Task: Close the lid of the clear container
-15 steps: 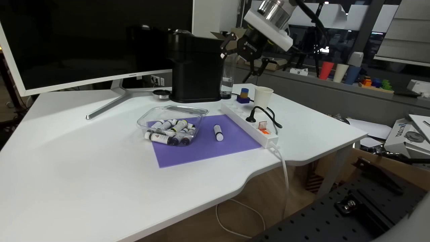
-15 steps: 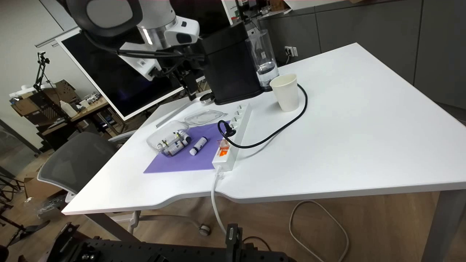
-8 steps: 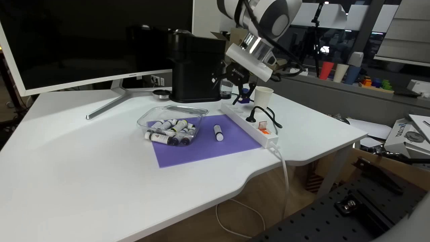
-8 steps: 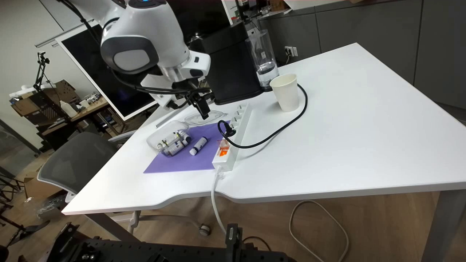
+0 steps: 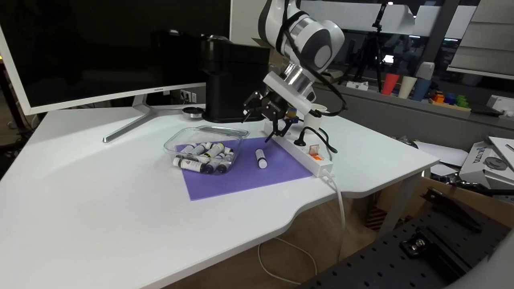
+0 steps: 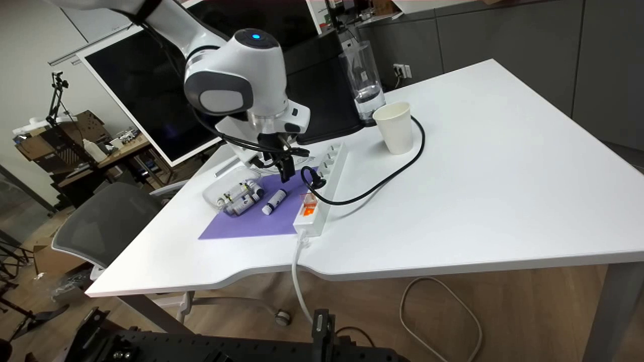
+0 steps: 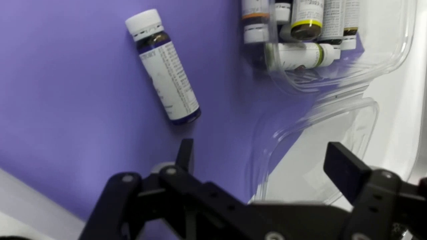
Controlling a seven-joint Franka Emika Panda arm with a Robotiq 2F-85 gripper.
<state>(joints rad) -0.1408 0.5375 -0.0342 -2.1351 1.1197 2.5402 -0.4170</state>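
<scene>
The clear container (image 7: 397,63) is a shallow transparent box holding several small bottles. It stands partly on the purple sheet, and also shows in both exterior views (image 5: 172,144) (image 6: 214,193). Its transparent lid (image 7: 310,163) is folded open and lies flat beside the box, joined along one edge. The lid shows behind the container in an exterior view (image 5: 223,129) and is partly hidden by the gripper in an exterior view (image 6: 303,160). My gripper (image 7: 261,143) is open and empty, above the table near the lid; in the wrist view its right finger overlaps the lid (image 5: 257,130).
A loose bottle (image 7: 170,81) lies on the purple sheet (image 5: 241,182). A white power strip (image 5: 301,154) with a black plug borders the sheet. A black machine (image 5: 237,80), a paper cup (image 6: 395,128) and a monitor (image 5: 100,48) stand around.
My gripper has come down from high above the table toward the sheet and moved nearer the lid and container. It stays open. The container, lid and bottles have not moved.
</scene>
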